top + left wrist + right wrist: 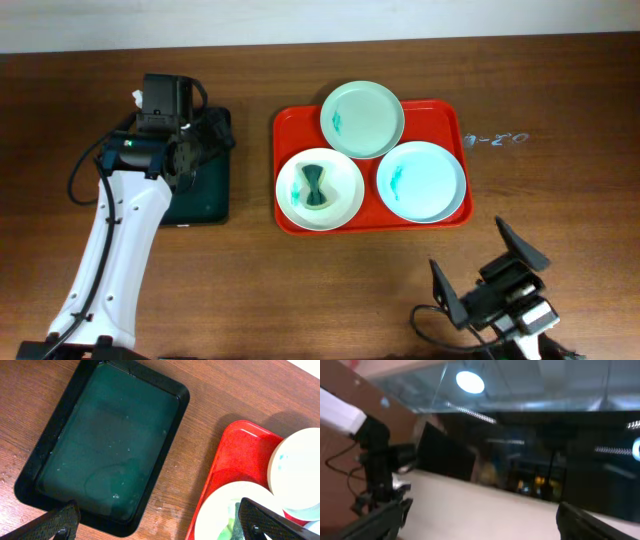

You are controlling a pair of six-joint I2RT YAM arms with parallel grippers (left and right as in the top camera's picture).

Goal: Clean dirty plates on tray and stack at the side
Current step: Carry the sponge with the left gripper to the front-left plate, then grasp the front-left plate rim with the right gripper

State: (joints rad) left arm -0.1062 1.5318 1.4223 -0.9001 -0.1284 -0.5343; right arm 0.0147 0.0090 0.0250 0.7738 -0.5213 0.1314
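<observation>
our left gripper (203, 140) hangs over the black tray (205, 205), spread wide and holding nothing. in its wrist view one fingertip sits at the near edge of that tray with its dark greenish liquid, the other over a plate on the red tray. to this gripper's right lies the red tray (447, 115) with all three plates on it, touching one another. the closest plate (300, 205) carries teal smears and a dark green bow-shaped piece (317, 186). the far plate (365, 115) sits beyond it, overhanging the tray's rim. the third plate (425, 180) lies farthest right, smeared teal too. our right gripper (470, 245) is also wide open and empty above the wooden table (300, 290). the red tray lies ahead of it, apart. its wrist camera looks up at the room.
</observation>
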